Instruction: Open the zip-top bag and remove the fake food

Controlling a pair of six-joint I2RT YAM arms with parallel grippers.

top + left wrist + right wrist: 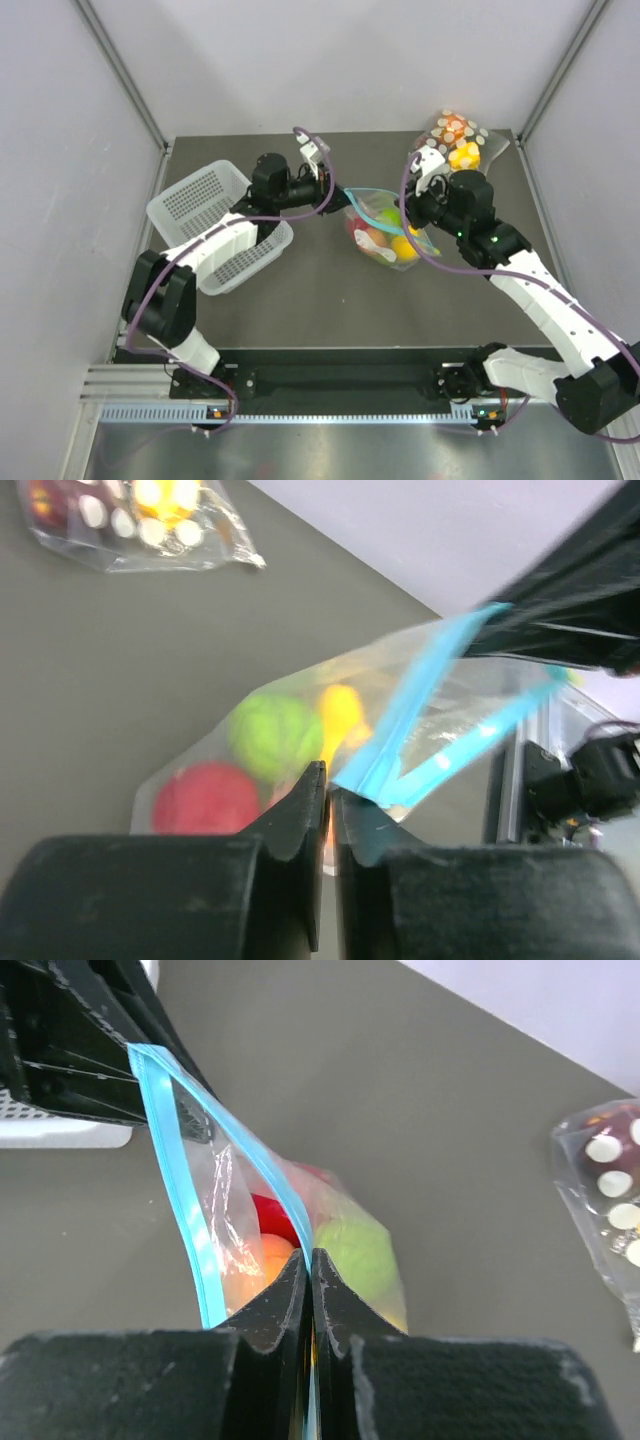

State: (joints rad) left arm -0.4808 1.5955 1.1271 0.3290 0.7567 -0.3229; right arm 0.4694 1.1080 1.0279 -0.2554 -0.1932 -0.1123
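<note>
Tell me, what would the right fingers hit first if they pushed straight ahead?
The right fingers pinch the bag, so that comes first; just behind its film lie the red fruit and green fruit, though depth is unclear.

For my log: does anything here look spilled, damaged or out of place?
Nothing looks spilled or torn. The left hand and right hand each pinch one side of the zip-top bag at its mouth, with the fake food inside. Only the white basket sits crooked at the left.
</note>
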